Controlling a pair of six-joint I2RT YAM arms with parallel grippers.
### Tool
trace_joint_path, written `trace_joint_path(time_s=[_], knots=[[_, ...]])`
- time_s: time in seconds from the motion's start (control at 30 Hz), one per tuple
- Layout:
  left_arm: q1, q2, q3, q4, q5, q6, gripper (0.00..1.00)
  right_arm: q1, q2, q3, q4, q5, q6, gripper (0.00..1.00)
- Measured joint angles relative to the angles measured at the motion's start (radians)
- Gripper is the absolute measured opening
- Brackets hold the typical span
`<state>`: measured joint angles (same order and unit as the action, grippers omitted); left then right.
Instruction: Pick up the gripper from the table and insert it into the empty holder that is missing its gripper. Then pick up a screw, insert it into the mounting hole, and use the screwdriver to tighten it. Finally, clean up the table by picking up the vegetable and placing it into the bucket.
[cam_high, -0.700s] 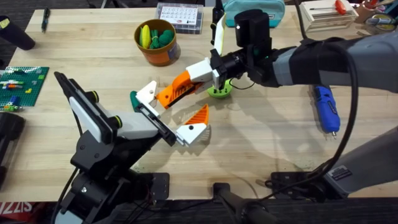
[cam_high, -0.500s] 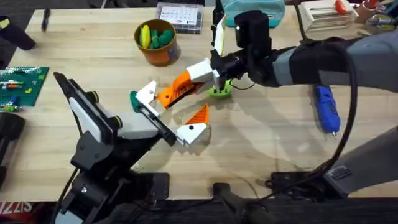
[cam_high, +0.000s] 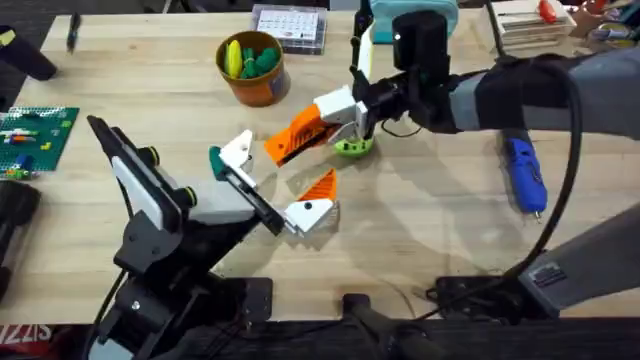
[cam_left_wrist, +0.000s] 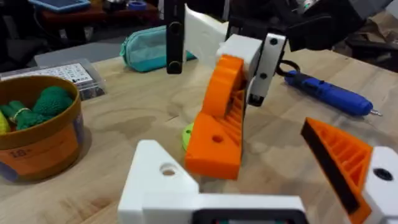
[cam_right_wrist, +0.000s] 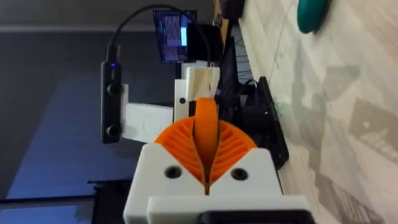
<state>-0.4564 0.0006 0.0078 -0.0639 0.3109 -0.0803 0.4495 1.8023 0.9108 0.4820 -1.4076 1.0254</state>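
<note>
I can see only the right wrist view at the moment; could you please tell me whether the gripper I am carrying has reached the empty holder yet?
Observer: Not yet. In the overhead view the gripper, held by the right end effector, is lifted off the table. Its orange tip points toward the holder, with a gap between them.
Operator: Thank you. Is anything lying near my load?
Observer: Yes, the vegetable sits on the table right beside the empty holder.
Operator: And where is the screwdriver, please?
Observer: The screwdriver lies flat on the table's right side, apart from the other things.
</note>
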Motion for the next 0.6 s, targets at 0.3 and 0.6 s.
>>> trace_joint_path(time_s=[0.3,0.6], knots=[[0.000,0.000,0.000,0.003,0.057,0.000,0.988,0.033,0.000,0.000,0.004,0.026,0.019,0.022],[0.002,0.000,0.000,0.004,0.086,0.000,0.988,0.053,0.000,0.011,0.042,0.044,0.074,0.024]])
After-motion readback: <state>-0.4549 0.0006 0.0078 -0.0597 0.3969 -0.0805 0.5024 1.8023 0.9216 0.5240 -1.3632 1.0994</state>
